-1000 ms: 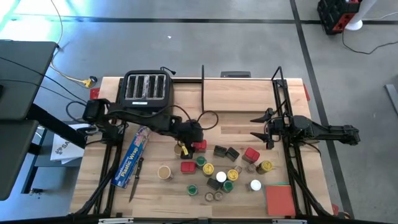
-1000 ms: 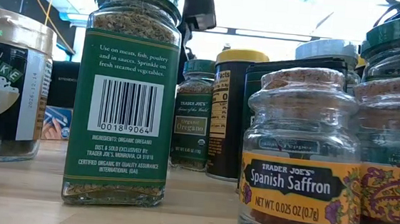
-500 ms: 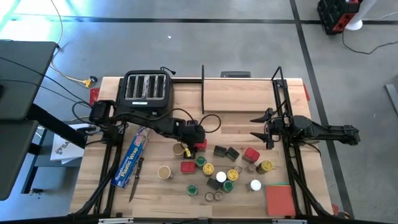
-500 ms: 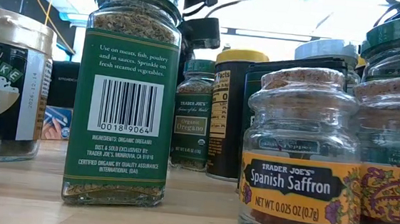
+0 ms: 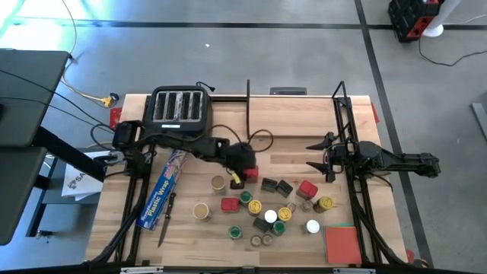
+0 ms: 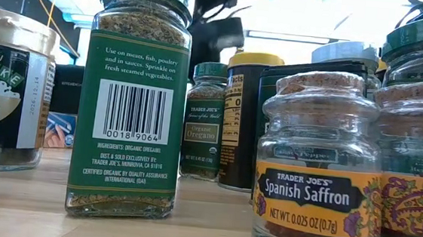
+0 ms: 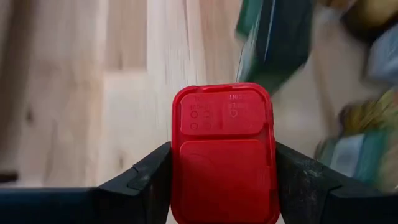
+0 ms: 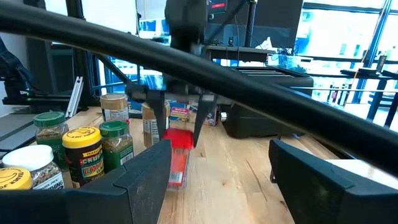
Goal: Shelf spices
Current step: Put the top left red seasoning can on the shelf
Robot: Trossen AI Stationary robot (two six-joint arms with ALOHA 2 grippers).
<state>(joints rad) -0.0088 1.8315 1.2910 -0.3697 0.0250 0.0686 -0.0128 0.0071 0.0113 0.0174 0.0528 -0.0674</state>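
The spices (image 5: 274, 209) stand bunched on the table's near middle. In the low view they fill the foreground, with a green oregano jar (image 6: 129, 104) and a saffron jar (image 6: 317, 165) closest. My left gripper (image 5: 245, 169) is over the far left edge of that bunch, shut on a red rectangular tin (image 7: 224, 155). The shelf (image 5: 293, 122), a light-wood board with black rod frames, lies at the table's far middle. My right gripper (image 5: 313, 155) waits open beside the shelf's right frame, touching nothing. My left gripper pinches the red tin by its top end (image 7: 180, 168), just below the lid, one finger (image 7: 149, 177) on each of two opposite sides. The fingers come from above, pointing down. The tin (image 8: 178, 155) hangs upright below them and looks lifted just off the table.
A black four-slot toaster (image 5: 179, 106) stands at the far left. The blue plastic-wrap box (image 5: 161, 194) and a thin dark tool (image 5: 165, 221) lie at the near left. A flat red pad (image 5: 342, 243) lies at the near right. A tan-lidded jar (image 5: 218, 183) stands beside the held tin.
My left gripper has moved a little toward the table's right and far edge, carrying the red tin with it. The tan-lidded jar that the arm covered before now shows.
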